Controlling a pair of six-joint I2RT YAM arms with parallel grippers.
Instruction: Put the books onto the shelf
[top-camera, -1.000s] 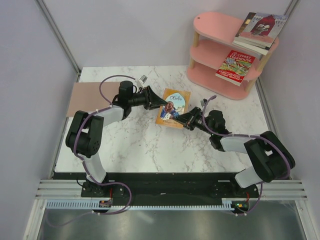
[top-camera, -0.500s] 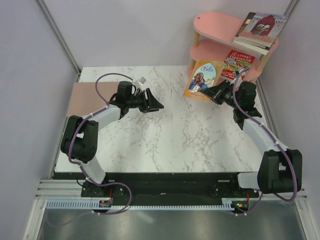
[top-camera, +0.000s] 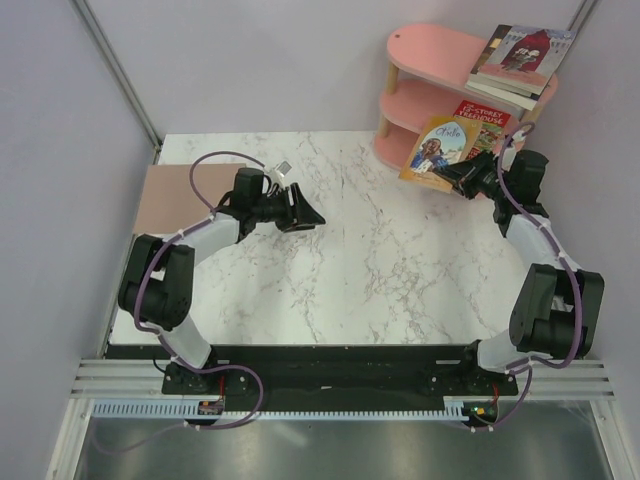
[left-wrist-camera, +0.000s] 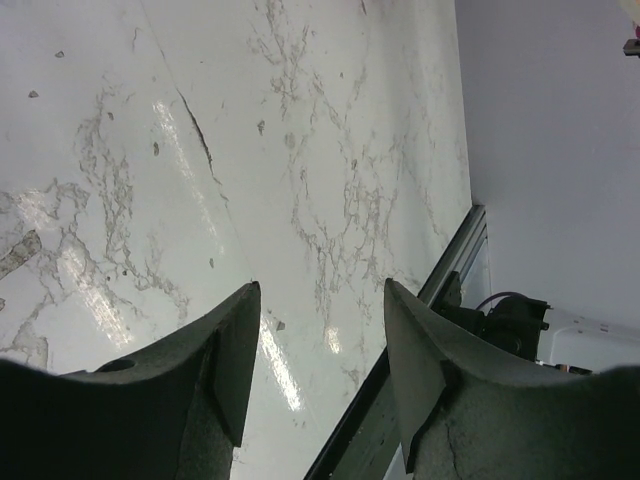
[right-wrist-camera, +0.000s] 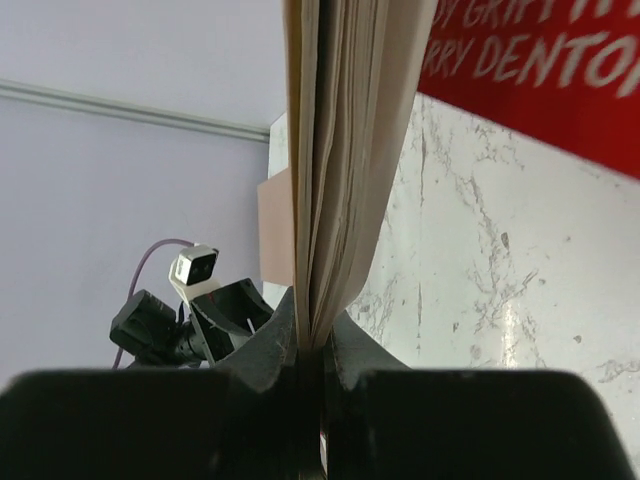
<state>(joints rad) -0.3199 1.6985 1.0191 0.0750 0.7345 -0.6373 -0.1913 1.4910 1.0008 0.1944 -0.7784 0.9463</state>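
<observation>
right gripper (top-camera: 459, 179) pinches the tan book (top-camera: 440, 150), tilted, before the pink shelf (top-camera: 430, 50) at the far right corner of the worktop (top-camera: 400, 280), while left gripper (top-camera: 314, 215) hangs open.

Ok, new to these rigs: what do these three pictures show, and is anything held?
Two robot arms sit at a marble table. The wide picture looks down from above; the other two come from cameras on each wrist. The left gripper is open and empty over the table. The right gripper is shut on a tan book beside the pink shelf, which carries a red Treehouse book and a stack of books on top. A brown mat lies at the left.
</observation>
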